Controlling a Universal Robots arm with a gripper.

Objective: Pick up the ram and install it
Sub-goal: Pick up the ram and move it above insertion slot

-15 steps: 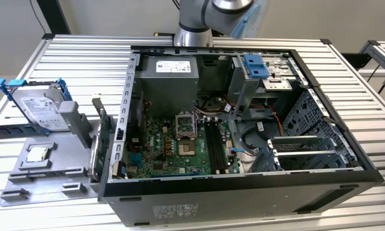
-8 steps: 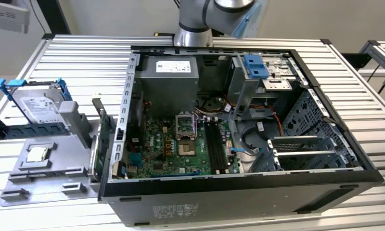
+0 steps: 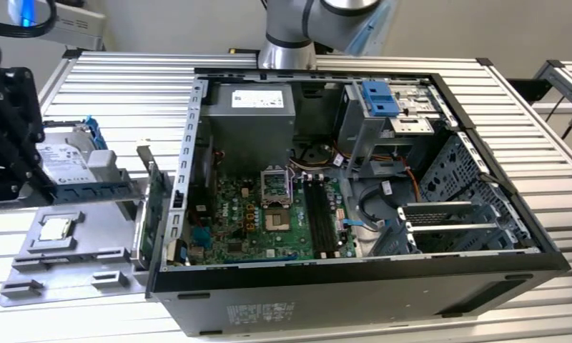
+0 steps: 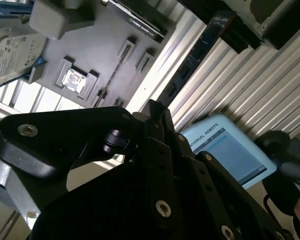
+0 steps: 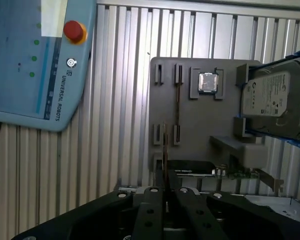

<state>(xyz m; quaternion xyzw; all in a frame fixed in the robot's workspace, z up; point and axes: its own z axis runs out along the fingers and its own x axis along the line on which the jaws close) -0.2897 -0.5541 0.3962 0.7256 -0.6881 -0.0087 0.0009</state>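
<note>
ram (image 4: 196,56) clamped flat between the narrow jaws of the gripper (image 5: 165,192); we judge it light, stiff, fragile, best held by its long edges.

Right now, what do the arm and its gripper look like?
In the exterior view the arm is a silver-grey tube with a light blue joint cap. In both wrist views the gripper is matt black: flat linked bars dotted with small silver screw heads, narrowing to slim fingers.
</note>
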